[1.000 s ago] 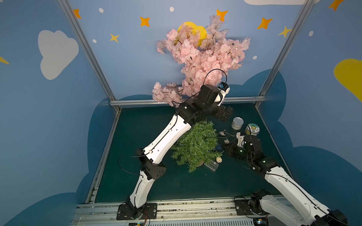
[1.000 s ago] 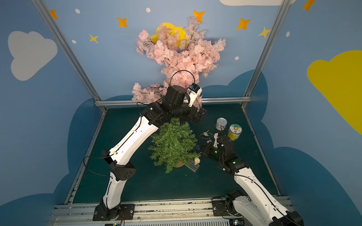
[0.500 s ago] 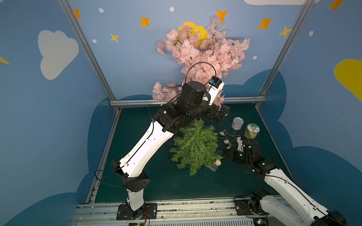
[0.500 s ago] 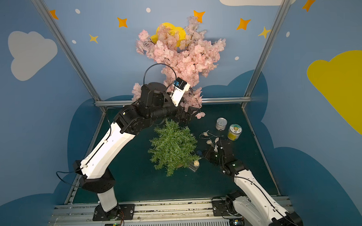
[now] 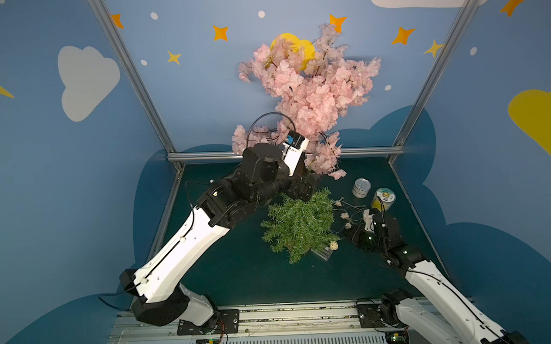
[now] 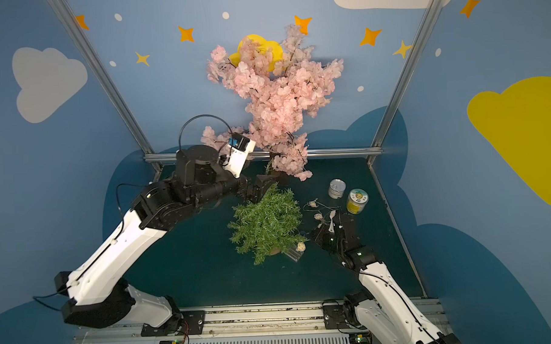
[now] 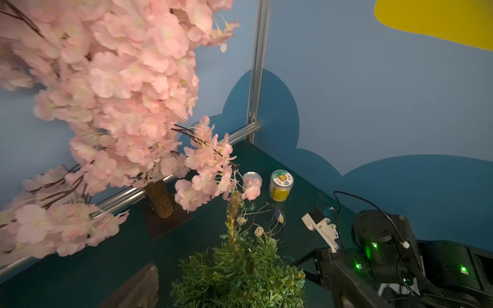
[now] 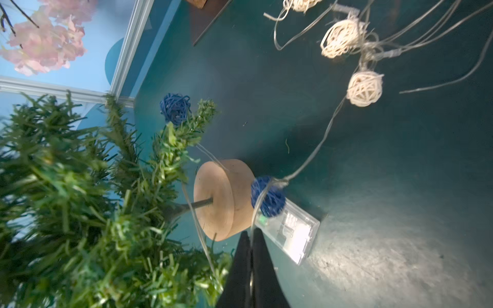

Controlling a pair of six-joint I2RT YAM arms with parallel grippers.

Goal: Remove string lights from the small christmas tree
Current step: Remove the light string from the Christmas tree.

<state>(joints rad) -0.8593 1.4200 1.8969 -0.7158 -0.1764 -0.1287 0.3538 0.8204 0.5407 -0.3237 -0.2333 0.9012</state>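
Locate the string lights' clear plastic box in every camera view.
In a top view: clear plastic box at the small christmas tree's foot.
In a top view: the box, same place.
Left wrist: not visible.
Right wrist: the box beside the tan base, by a blue ball.
Shared landmark: the tree.

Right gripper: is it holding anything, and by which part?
Yes: the right gripper is shut on the string lights, pinching their thin wire near the clear box. The left gripper is open and empty.
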